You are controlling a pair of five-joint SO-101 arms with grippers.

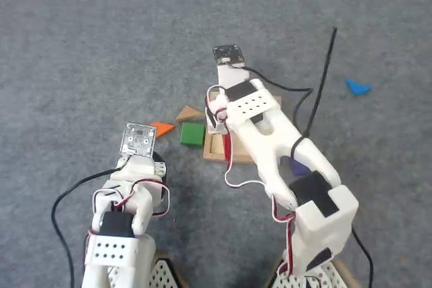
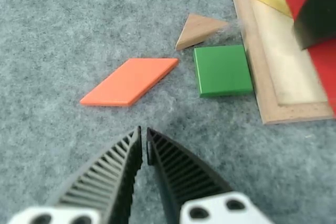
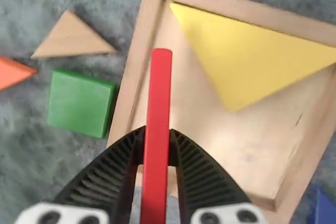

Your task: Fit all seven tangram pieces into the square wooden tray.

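Note:
My right gripper [image 3: 156, 132] is shut on a red piece [image 3: 159, 87], held on edge above the square wooden tray [image 3: 137, 61]. A yellow triangle [image 3: 247, 59] lies flat in the tray's far corner. Beside the tray on the carpet lie a green square [image 2: 222, 70], a tan triangle [image 2: 198, 29] and an orange parallelogram [image 2: 131, 81]. My left gripper [image 2: 143, 132] is shut and empty, low over the carpet just short of the orange parallelogram. The high view shows the tray [image 1: 214, 148] under the right arm, with the green square [image 1: 193, 133] to its left.
A light blue piece [image 1: 358, 87] lies far out to the right. A dark blue piece [image 1: 300, 165] sits right of the tray, partly under the right arm. A black cable [image 1: 322, 79] loops from the right wrist camera back to the right arm.

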